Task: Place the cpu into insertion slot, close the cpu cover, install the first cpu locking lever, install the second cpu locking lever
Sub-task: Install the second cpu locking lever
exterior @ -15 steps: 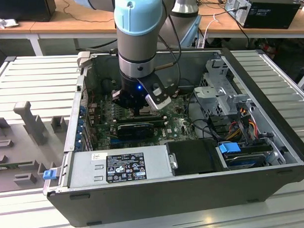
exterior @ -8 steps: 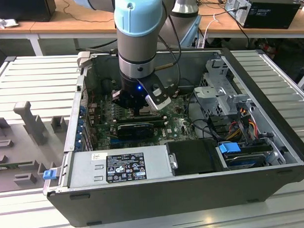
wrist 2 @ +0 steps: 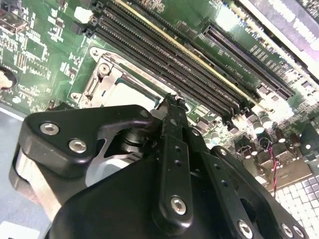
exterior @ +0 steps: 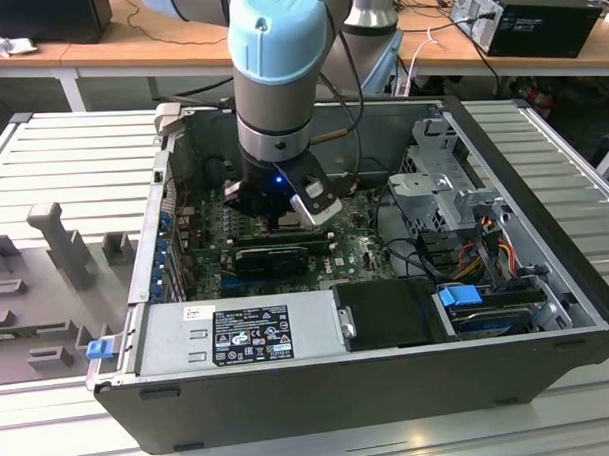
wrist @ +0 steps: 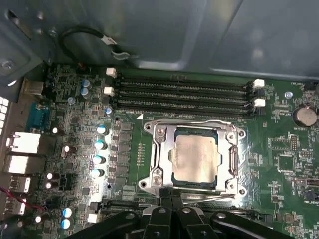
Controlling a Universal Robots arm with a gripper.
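Note:
The tan-beige cpu (wrist: 196, 157) lies flat in the insertion slot (wrist 2: 107, 82) on the green motherboard. The silver cpu cover (wrist: 158, 154) lies down over it, and the chip shows through its square window. One thin locking lever (wrist: 192, 122) runs along the socket edge beside the memory slots. Another thin lever (wrist: 217, 197) lies along the opposite edge. My gripper (wrist: 172, 195) is shut, its black fingertips pressed together right at that edge; whether they touch the lever is hidden. The shut fingers (wrist 2: 172, 107) reach down beside the socket. In the exterior view the arm stands over the board inside the case, with the gripper (exterior: 274, 217) low.
Several long memory slots (wrist: 184, 94) run beside the socket. A long black card (exterior: 276, 257) sits just in front of the gripper. The power supply (exterior: 238, 330), a drive cage (exterior: 438, 183) and loose cables (exterior: 485, 242) crowd the case. The case walls (exterior: 150, 243) close in around it.

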